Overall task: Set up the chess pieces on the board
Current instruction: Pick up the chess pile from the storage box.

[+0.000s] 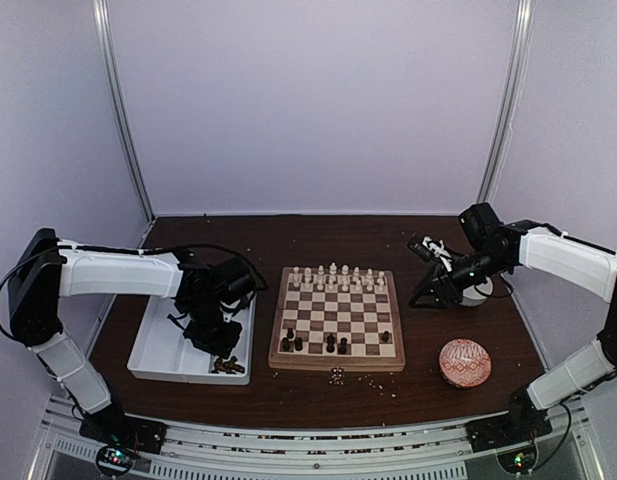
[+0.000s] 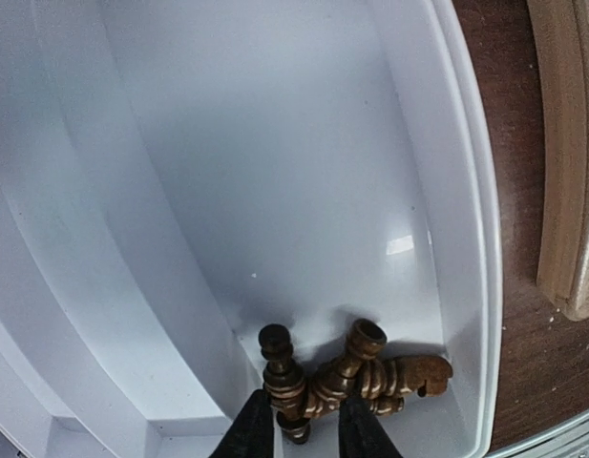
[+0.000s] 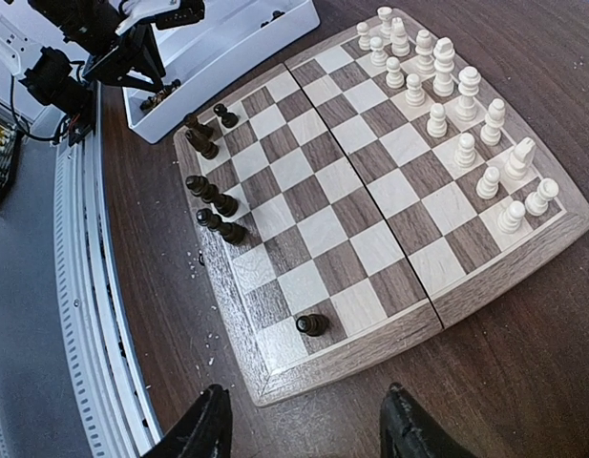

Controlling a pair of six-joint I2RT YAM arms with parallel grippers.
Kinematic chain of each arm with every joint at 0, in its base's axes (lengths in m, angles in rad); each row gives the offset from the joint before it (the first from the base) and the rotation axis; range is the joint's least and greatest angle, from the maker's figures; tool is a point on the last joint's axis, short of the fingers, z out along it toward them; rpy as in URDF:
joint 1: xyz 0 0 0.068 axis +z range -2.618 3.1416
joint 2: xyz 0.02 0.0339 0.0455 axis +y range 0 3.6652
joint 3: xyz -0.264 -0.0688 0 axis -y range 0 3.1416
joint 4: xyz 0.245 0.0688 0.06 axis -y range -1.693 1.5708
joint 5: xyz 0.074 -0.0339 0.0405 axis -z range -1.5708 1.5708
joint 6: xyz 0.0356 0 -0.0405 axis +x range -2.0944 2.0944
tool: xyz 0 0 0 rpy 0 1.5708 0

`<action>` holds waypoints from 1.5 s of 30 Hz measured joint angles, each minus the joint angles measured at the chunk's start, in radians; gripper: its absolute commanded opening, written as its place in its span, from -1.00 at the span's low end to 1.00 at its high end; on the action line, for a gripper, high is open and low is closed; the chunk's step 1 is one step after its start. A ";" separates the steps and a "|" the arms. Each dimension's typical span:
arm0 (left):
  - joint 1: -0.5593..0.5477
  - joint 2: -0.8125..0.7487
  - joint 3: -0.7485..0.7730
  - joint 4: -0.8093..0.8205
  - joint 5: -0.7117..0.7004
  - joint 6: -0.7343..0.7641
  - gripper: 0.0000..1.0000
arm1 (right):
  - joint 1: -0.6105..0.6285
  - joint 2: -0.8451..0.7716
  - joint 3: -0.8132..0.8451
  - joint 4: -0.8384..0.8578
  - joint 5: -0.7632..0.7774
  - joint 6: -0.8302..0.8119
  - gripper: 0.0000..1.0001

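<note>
Overhead, a folding chessboard (image 1: 335, 361) flat on the dark tabletop (image 1: 288, 235), well to the right of the left fingers (image 1: 218, 345) and in front of the right arm (image 1: 563, 255). Cream chessmen (image 1: 333, 278) in two rows along its far edge; only a handful of dark chessmen (image 1: 330, 344) on the near rows. Left fingers down inside a white divided tray (image 1: 158, 360), at its near right corner, directly over a small heap of dark pieces (image 1: 228, 366). Off the right arm's side of the board, a red-and-white patterned bowl (image 1: 465, 362).

Closer in, from the left wrist: both fingertips drawn narrow around that heap, with a dark pawn (image 2: 278, 367) lying base-first between them. Just ahead and to the right, a hollow-topped piece (image 2: 366, 336) and a dark knight (image 2: 420, 370). Impossible to tell whether truly clamped or merely flanking. Right of the fingers, the tray wall, then a strip of tabletop, then a corner of the board.

Lastly, from the right wrist: right fingers (image 3: 206, 431) spread wide, nothing between them, over bare tabletop just short of the board's edge. Straight ahead, the fold seam running away. Nearest the fingers, a lone dark pawn (image 3: 313, 324) on the closest row; further dark chessmen ahead to the left, cream ones far ahead to the right. Beyond, far left, the tray.
</note>
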 measured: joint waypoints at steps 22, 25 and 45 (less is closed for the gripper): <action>0.000 0.171 0.077 0.034 -0.027 -0.036 -0.72 | 0.000 0.006 -0.008 -0.001 -0.018 -0.024 0.04; 0.000 0.198 0.114 0.042 -0.034 -0.012 -0.65 | 0.000 0.006 -0.008 -0.001 -0.018 -0.024 0.04; 0.007 0.153 0.062 0.048 0.001 0.080 -0.31 | 0.000 0.006 -0.010 0.000 -0.018 -0.024 0.04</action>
